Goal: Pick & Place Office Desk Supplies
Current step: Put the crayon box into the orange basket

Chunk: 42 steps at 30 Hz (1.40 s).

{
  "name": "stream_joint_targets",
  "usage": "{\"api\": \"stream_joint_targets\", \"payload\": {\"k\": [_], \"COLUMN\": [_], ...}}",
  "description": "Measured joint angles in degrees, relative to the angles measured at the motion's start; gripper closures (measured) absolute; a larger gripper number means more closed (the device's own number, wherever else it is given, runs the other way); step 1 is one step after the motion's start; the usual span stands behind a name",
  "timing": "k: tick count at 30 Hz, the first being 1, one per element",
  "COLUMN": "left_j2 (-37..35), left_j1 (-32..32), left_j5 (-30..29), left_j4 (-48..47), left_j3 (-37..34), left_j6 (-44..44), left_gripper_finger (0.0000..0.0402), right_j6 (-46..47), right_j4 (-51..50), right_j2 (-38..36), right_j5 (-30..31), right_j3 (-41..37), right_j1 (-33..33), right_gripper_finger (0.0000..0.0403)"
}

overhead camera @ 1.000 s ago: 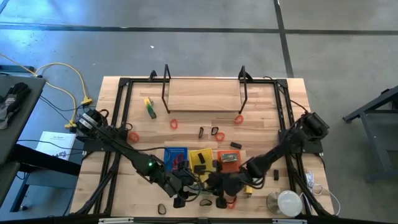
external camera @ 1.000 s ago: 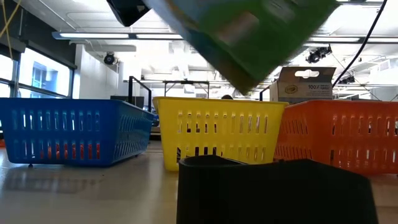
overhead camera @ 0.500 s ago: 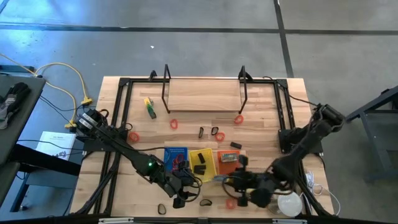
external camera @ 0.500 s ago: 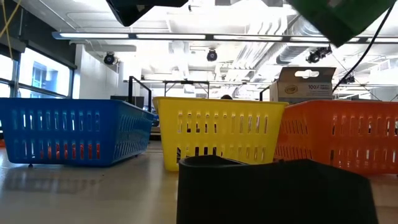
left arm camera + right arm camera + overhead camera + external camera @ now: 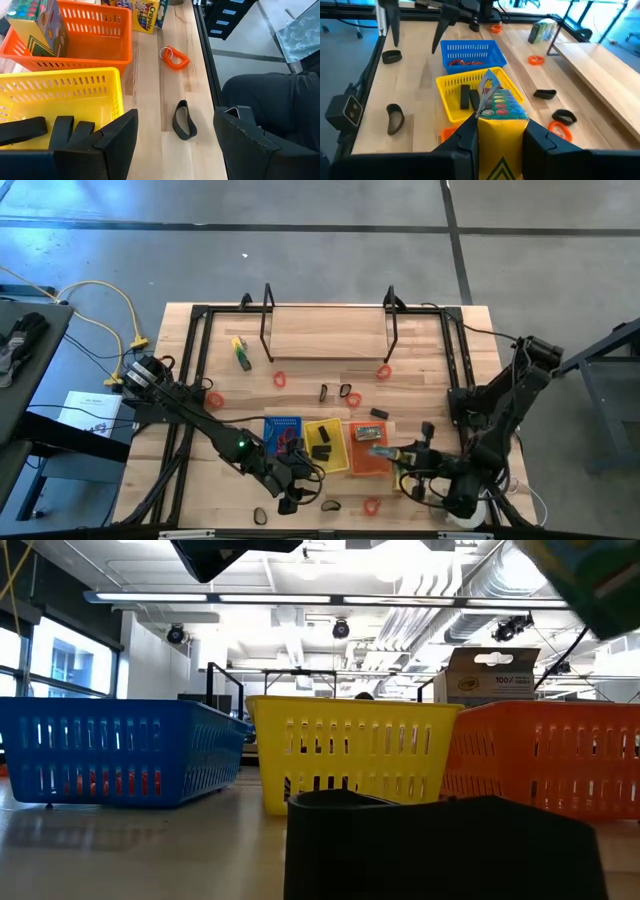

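Right gripper (image 5: 392, 451) carried crayon box (image 5: 378, 451) over orange tray (image 5: 366, 465).

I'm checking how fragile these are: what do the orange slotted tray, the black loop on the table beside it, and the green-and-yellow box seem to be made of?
The orange slotted tray looks like moulded plastic: glossy, even slots. The black loop seems rubbery or elastic: matte, lying limp and flattened. The green-and-yellow box in the right gripper looks like printed cardboard: creased flap, sharp folded edges.
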Motion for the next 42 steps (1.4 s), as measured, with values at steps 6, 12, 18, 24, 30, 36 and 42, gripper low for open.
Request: {"api": "stream_joint_targets", "payload": {"k": [6,12,18,24,30,36,42], "left_j2": [0.0,0.0,0.0,0.0,0.0,0.0,0.0], "left_j1": [0.88,1.33,1.23,1.21,1.21,2.31,3.29], "left_j5": [-0.01,-0.01,-0.01,-0.01,-0.01,-0.01,-0.03], "left_j4": [0.0,-0.02,-0.28,-0.22,0.0,0.04,0.33], "left_j3": [0.0,0.0,0.0,0.0,0.0,0.0,0.0], "left_j6": [0.0,0.0,0.0,0.0,0.0,0.0,0.0], "left_gripper_finger": [0.0149,0.0149,0.0149,0.0149,0.0149,0.0149,0.0149], "right_j6": [-16.62,-24.4,-27.11,-32.61,-32.44,-34.25,-33.75], "right_j4": [25.51,44.07,57.95,73.73,76.92,81.48,80.46], "right_j2": [-0.56,-0.56,-0.56,-0.56,-0.56,-0.07,-0.05], "right_j5": [-6.49,-18.04,-18.32,-18.11,-18.08,-18.57,-18.64], "right_j3": [-9.71,-16.71,-24.75,-32.71,-36.55,-38.07,-38.58], "right_j1": [-5.67,-12.87,-15.0,-14.04,-14.2,-14.23,-14.98], "right_gripper_finger": [0.0321,0.0325,0.032,0.0326,0.0313,0.0317,0.0309]}}
